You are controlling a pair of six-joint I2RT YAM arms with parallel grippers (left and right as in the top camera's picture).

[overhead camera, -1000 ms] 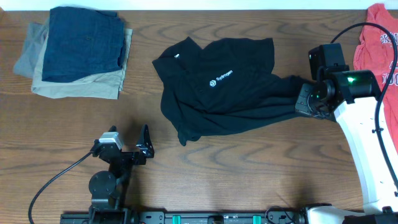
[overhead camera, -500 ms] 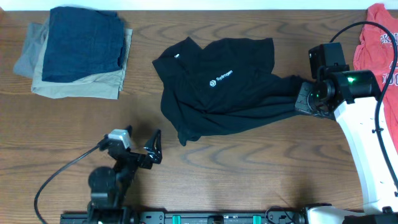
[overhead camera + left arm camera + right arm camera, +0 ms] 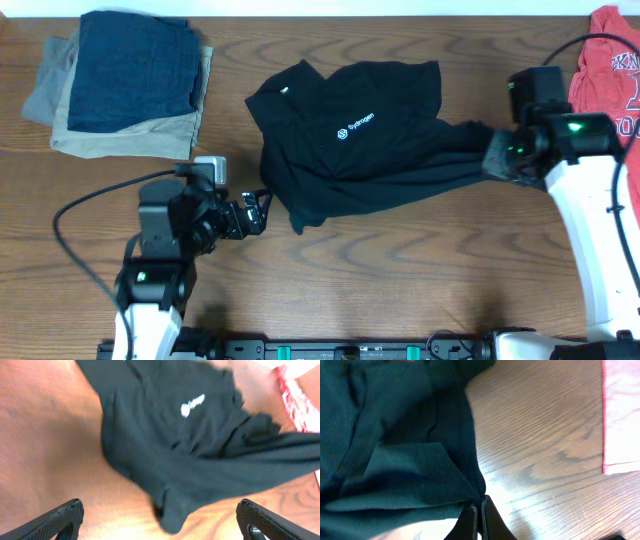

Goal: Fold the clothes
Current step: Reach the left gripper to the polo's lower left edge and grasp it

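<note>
A brown wood-grain table (image 3: 400,270) fills the overhead view. The black long-sleeved collared shirt (image 3: 350,160) of soft fabric lies rumpled on it at the centre and a little above, chest up, with one part drawn out in a taut band toward the right of the frame. At the upper left sits a stack of folded navy, tan and grey garments (image 3: 125,85), well apart from the shirt. A red t-shirt with white printed lettering (image 3: 610,60) lies at the upper right edge, partly cut off by the frame.

The right gripper (image 3: 492,155), on its white arm at the right side, is at the end of that taut band; in the right wrist view its two fingers are pressed together, pinching the edge of the black fabric (image 3: 410,460) well above the table. The left gripper (image 3: 256,208), lower left of centre, has its fingers spread wide and holds nothing, just beside the shirt's lower left hem.

A small white chest logo (image 3: 358,125) shows at the shirt's middle, and a tiny white collar label (image 3: 286,90) at its upper left.
</note>
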